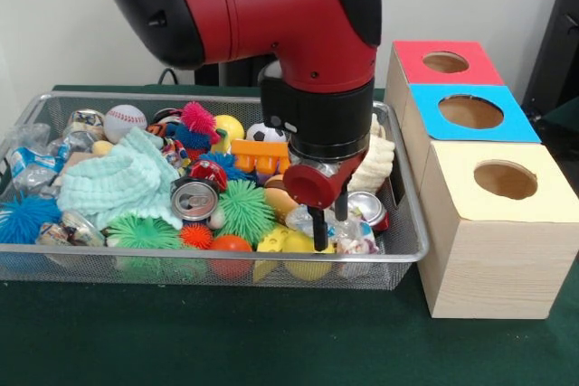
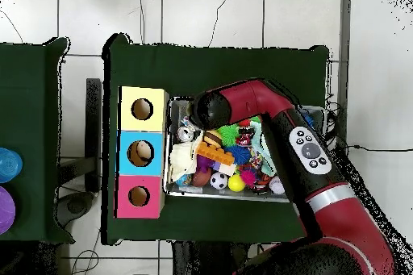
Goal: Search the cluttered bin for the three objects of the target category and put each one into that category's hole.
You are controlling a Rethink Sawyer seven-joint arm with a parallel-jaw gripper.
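Objects of many kinds fill the wire mesh bin (image 1: 407, 250), and the gripper (image 1: 328, 223) hangs down into its right end in the front view, black fingers (image 1: 320, 228) lowered among the clutter. Those fingers are parted, and show as dark prongs beneath the red disc on the wrist, but whether they are gripping anything cannot be told. Just beside the prongs lie a silver-topped red can (image 1: 369, 208) toward the bin's right wall, a yellow holed toy (image 1: 276, 241) by the front wall, and clear plastic wrappers. Further left sit a green spiky ball (image 1: 245, 210), an upturned silver can (image 1: 194, 198), and an orange ball (image 1: 232, 245) at the front edge. A pale green knitted cloth (image 1: 118, 183) covers the middle-left, with a baseball (image 1: 124, 121) near the back wall and a blue spiky ball (image 1: 23, 216) at the left end. A cream knitted cloth (image 1: 375, 164) drapes against the right wall behind the wrist. Outside the bin, touching its right end, stands a wooden box (image 1: 479, 259) with three holes, topped yellow (image 1: 504, 179) nearest, blue (image 1: 470, 111) in the middle and red (image 1: 445, 61) farthest. All rests on a dark green table (image 1: 226, 341).
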